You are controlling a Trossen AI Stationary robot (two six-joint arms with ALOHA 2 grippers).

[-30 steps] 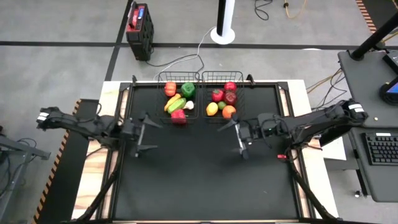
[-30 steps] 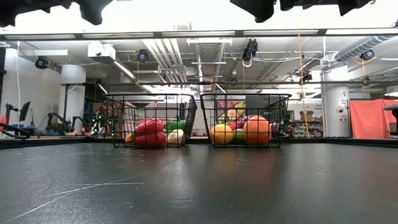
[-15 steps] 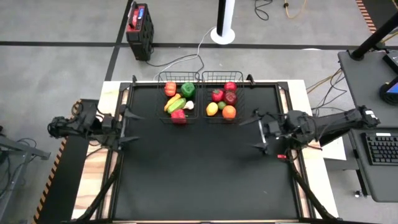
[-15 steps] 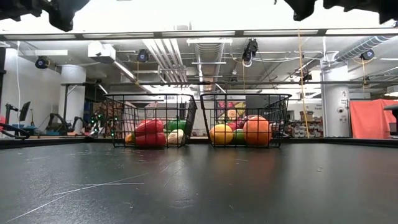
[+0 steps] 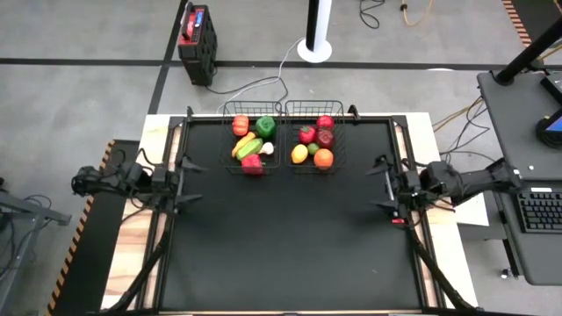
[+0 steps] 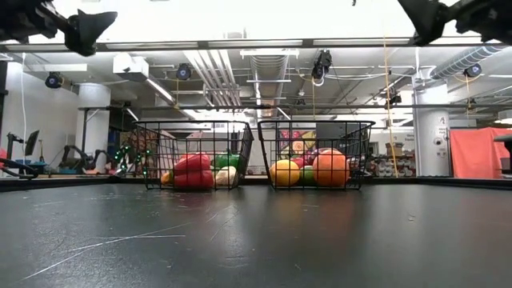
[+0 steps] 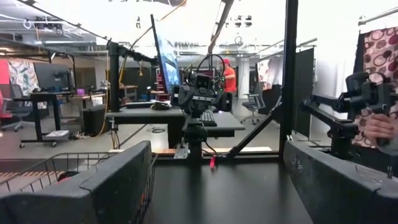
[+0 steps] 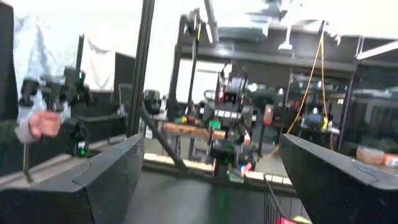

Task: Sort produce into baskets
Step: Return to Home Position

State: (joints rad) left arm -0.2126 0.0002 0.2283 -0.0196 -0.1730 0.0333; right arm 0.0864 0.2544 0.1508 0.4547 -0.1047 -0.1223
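Observation:
Two black wire baskets stand side by side at the table's far edge. The left basket (image 5: 253, 115) (image 6: 152, 156) holds an orange and a green pepper, a cucumber, a banana, garlic and a red pepper (image 5: 252, 163). The right basket (image 5: 314, 111) (image 6: 360, 156) holds red pieces, a lemon (image 5: 299, 154) and an orange fruit (image 5: 323, 158). My left gripper (image 5: 190, 182) (image 7: 217, 186) hovers open above the table's left edge. My right gripper (image 5: 381, 183) (image 8: 211, 180) hovers open above the right edge. Both are high over the table, point toward its middle and hold nothing.
The black tabletop (image 5: 281, 237) lies bare in front of the baskets. A red-and-black box (image 5: 198, 33) and a white pole base (image 5: 314, 46) stand on the floor behind. A desk with a keyboard (image 5: 537, 211) is at the right. A person's hand (image 7: 379, 124) (image 8: 37, 124) holds a control arm.
Both grippers have drawn back from the table's middle, near the baskets. The left went toward the left edge and the right toward the right edge. Both sank a little, tipped up from pointing downward, and stayed open. The produce and baskets have not moved.

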